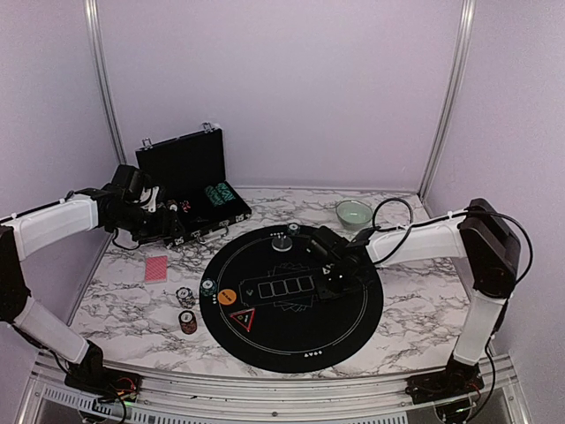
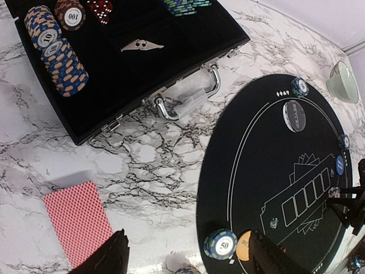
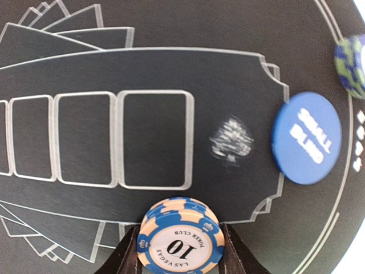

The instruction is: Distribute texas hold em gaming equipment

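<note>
Right gripper (image 3: 179,251) is clamped on a small stack of blue-and-peach chips (image 3: 179,231) marked 10, one finger on each side. It sits low over the round black mat (image 1: 291,340), at the right end of the printed row of card boxes. Blue disc (image 3: 306,137) reading SMALL BLIND lies flat on the mat, right of the held stack in the wrist view, not touching it. Green-and-blue chip stack (image 3: 352,64) sits at the mat edge beyond that disc, cut off by the frame.

Left gripper (image 2: 188,233) is spread wide with nothing between the fingers. It hangs over the marble table (image 1: 415,300) left of the mat, near the front of the black case (image 1: 181,168). Case is open, lid up, with chip rows (image 2: 57,51) and red dice (image 2: 101,9) inside.

Red-backed cards (image 2: 78,221) lie face down on the table in front of the case, apart from the mat. Chip stack marked 50 (image 2: 220,244) is on the mat's left rim, with the orange disc (image 2: 244,251) just beside it; cannot tell if they touch. Two more chip stacks (image 1: 184,296) stand on the marble just off the left rim. Grey-white disc (image 2: 294,115) is on the far side of the mat, with another chip stack (image 2: 299,87) just beyond it. Pale green bowl (image 1: 353,212) stands on the table past the mat's far right.
</note>
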Robot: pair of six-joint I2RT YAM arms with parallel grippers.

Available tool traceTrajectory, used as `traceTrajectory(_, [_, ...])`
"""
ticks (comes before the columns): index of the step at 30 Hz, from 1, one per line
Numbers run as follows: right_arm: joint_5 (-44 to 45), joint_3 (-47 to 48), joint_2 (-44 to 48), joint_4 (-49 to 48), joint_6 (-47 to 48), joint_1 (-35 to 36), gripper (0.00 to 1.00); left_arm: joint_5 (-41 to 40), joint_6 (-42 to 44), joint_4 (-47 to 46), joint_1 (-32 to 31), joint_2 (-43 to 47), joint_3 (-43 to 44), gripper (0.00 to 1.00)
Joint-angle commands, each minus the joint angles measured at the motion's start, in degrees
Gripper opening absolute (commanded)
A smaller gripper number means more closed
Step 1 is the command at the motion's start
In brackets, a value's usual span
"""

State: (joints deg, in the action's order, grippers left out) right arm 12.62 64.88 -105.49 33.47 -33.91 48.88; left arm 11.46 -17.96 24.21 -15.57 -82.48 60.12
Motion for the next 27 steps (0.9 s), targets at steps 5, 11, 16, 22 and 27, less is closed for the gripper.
traceTrajectory(5, [2.7,-7.6,2.5,2.5,-1.8,-3.3,0.31,1.0,-0.2,-1.3,0.4,-1.2,-0.4,0.72])
traceTrajectory(11, [2.8,-11.6,5.2,1.1,-1.7,-5.7,0.32,0.9,-0.3,-1.3,0.4,-1.1,-0.4,0.72])
traceTrajectory(16, [3.3,-13.9,6.9,0.2,-1.2,-7.9,0.32,1.1,-0.3,-1.4,0.4,-1.2,-0.5,0.72])
traceTrajectory(22, [3.6,-15.9,8.1,-1.3,-0.2,-10.4,0.32,1.1,-0.3,-1.4,0.4,-1.0,-0.6,0.72])
traceTrajectory(27, [4.1,-16.7,8.8,-2.0,0.6,-12.6,0.32,1.0,-0.3,-1.4,0.4,-0.9,-0.6,0.72])
